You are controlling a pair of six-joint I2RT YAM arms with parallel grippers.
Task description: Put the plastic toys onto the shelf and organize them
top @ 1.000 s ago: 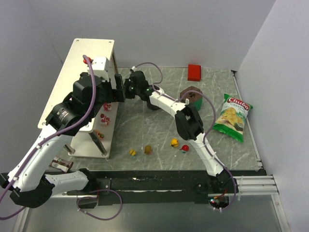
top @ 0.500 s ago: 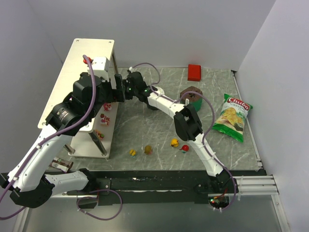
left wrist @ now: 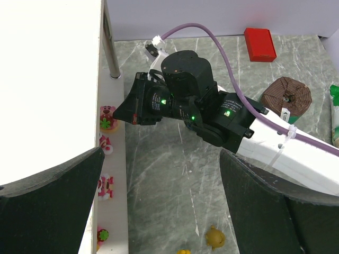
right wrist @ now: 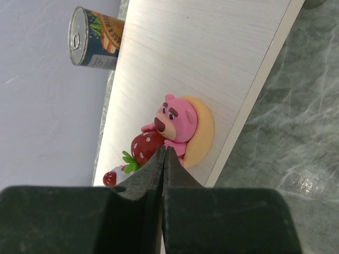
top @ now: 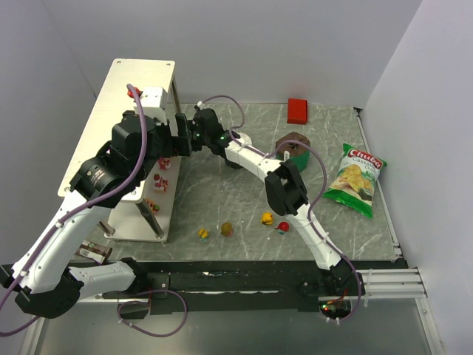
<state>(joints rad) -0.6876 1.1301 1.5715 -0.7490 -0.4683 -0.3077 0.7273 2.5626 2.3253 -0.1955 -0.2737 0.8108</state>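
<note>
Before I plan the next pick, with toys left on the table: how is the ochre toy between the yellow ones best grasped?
Probably from straight above, pinching the ochre toy across its rounded body: it sits low on the table, apart from the yellow toy beside it.

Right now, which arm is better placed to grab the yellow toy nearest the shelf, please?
Probably left: the left end effector is open, the yellow toy nearer its base; the right end effector is shut beside a pink bear.

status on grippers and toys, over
Left gripper open, empty, over shelf edge. Right gripper shut, tips at pink bear toy on the lower tier. Four loose toys on the table. Right arm sits below left gripper.
</note>
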